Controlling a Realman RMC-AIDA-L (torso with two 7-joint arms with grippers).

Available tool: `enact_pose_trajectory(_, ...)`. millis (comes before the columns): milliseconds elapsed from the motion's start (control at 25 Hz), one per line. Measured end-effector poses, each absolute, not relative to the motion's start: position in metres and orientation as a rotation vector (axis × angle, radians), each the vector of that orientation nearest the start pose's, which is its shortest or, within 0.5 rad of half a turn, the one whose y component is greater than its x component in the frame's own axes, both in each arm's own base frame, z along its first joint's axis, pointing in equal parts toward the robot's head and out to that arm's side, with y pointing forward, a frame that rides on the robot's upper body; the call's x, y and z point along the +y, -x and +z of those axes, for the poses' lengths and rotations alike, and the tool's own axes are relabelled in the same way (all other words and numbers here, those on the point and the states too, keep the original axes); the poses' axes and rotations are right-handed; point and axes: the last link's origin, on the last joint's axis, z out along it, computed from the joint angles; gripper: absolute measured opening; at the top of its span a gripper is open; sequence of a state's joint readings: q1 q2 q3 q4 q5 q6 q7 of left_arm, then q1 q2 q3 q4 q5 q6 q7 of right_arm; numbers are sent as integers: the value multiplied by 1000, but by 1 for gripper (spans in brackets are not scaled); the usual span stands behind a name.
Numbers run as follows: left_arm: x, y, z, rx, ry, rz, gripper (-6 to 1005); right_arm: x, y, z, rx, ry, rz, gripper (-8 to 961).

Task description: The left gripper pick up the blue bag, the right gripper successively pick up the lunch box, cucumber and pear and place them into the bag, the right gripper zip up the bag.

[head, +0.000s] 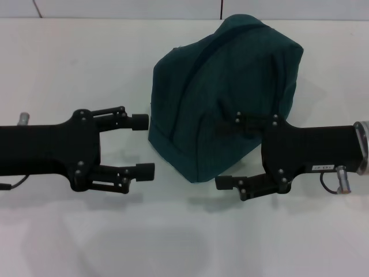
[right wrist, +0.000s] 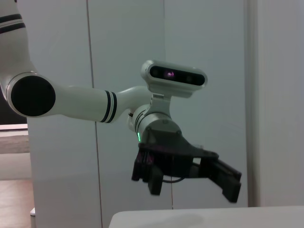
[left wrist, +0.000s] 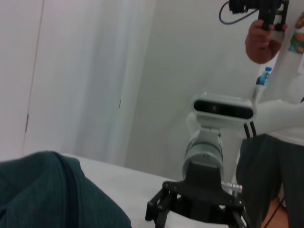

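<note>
Grippers nearest in the head view, two in all: left gripper [head: 142, 145] low on the left, fingers spread wide and holding nothing, tips just short of the bag's left edge; right gripper [head: 226, 154] low on the right, also spread wide, upper finger lying over the bag's front face, lower finger just off its near corner, grasping nothing. Beyond and between them one bag [head: 222, 92], dark blue-green, slumped on the white table [head: 184, 242], closed as far as can be told, a dark seam running up its front. Lunch box, cucumber and pear not visible in any view; cannot tell whether inside the bag. Left wrist view adds what the head view lacks: a corner of the bag [left wrist: 47, 190] close by, then the right gripper [left wrist: 199, 211] across the tabletop with its wrist camera [left wrist: 223, 107] on top, and behind it one person [left wrist: 270, 156] in a white shirt and dark trousers, one hand [left wrist: 263, 40] raised on a black device, one blue-capped bottle [left wrist: 262, 80] near. Right wrist view shows no bag, only a table edge [right wrist: 204, 217], the left gripper [right wrist: 190, 173] hanging open above it, its own camera [right wrist: 175, 78], the white arm [right wrist: 71, 102], and pale wall panels [right wrist: 213, 47] farthest off.
</note>
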State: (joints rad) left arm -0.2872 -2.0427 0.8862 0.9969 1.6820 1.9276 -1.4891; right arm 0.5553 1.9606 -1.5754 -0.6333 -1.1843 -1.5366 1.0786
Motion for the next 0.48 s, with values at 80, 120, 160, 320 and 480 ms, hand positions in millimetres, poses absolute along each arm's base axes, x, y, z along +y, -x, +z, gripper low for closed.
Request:
enact_pose_trajectory(80,261,242,55,-395,2882,-964,895,311,-179,-34,-53,2965,1034,886)
enact_pose_trajectory(120,261,242,55,-396,2885,-960,895,311,-179,-34,-54,2966,1035,886)
enact_pose_trajectory(160,261,242,54,-395,2886,-960,895,311,-179,-34,-54,2967,1035,886)
enact_pose_trajectory(320,262,242,53,-390,2884,-971,895,311,-180,-35,-44,2967,1030,886)
enact_pose_trajectory(480,264,242,54,-387,2875,-975,895,311,-181,-36,-40,2970,1027,886)
